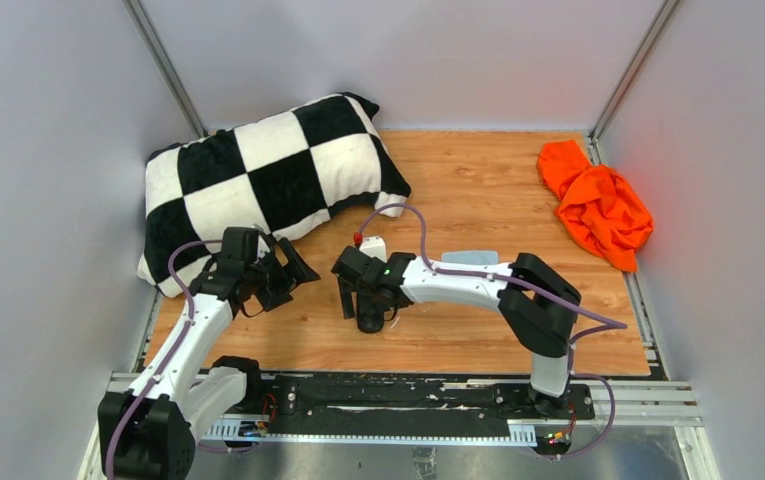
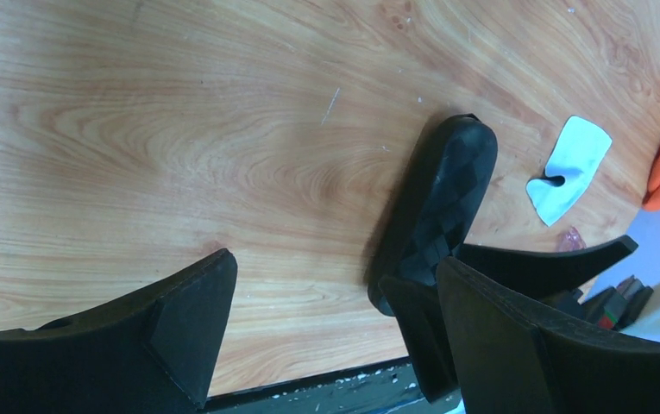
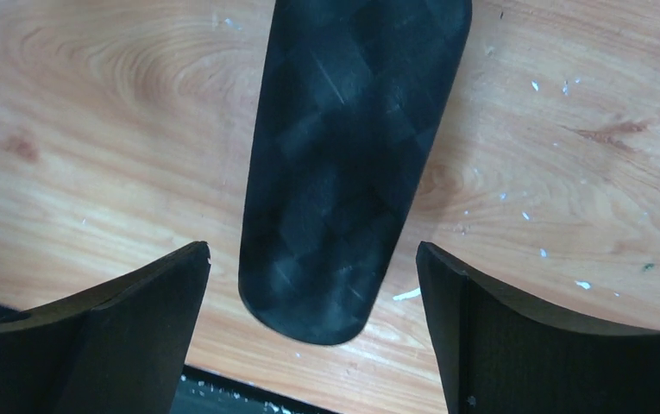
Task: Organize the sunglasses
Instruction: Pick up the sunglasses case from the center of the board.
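Pillow: one, checkered, far left on the table, close to the left gripper.
Left gripper: released, fingers spread, nothing between them; hanging left of the case, well apart from it.
Case: one, black, shut, near the middle; long axis running along the gap between the right arm's fingers.
Right gripper: released, straddling one rounded end of the case; contact impossible to tell.
Sunglasses: one pair; only a pink sliver visible from the left wrist, right of the case, just beside the blue cloth; hidden under the right arm from above; long axis impossible to tell.
Blue cloth: one, flat, right of the case.
Orange cloth: one, crumpled, far right.
Nearer arm: right, probably; case likely needs opening first.
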### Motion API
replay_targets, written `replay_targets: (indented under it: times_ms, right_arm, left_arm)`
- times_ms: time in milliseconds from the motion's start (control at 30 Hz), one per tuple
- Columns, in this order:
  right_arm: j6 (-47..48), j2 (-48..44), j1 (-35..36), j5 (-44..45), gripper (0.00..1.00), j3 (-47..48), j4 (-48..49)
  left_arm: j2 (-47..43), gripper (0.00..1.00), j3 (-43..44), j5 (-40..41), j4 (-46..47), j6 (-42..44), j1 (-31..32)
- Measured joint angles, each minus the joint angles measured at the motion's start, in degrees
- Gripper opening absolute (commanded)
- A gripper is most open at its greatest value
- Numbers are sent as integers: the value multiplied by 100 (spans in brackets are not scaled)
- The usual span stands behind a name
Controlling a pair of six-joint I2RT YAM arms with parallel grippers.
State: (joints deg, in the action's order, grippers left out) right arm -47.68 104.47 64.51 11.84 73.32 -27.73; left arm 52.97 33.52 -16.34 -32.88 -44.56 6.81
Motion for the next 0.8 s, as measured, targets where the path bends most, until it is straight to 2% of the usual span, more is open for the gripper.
replay_targets:
  times_ms: [233, 433, 500, 567, 667, 800]
  right_arm:
    - [-103, 385, 7, 247, 80, 304, -431]
    - [-72, 385, 7, 319, 83, 306, -505]
    - [-24, 385, 7, 313, 82, 304, -472]
    - [63, 385, 7, 291, 74, 299, -409]
    - [173, 385, 7, 271, 56, 282, -308]
    - [286, 304, -9, 243, 50, 136, -111]
  left_arm:
    - [-4, 91, -181, -70, 68, -83, 0]
    - [-22, 93, -186, 31, 46, -151, 0]
    - [-22, 94, -186, 74, 26, -175, 0]
    - [-37, 95, -186, 96, 22, -199, 0]
    - [-76, 96, -186, 94, 35, -203, 0]
    - [-92, 99, -186, 98, 79, -162, 0]
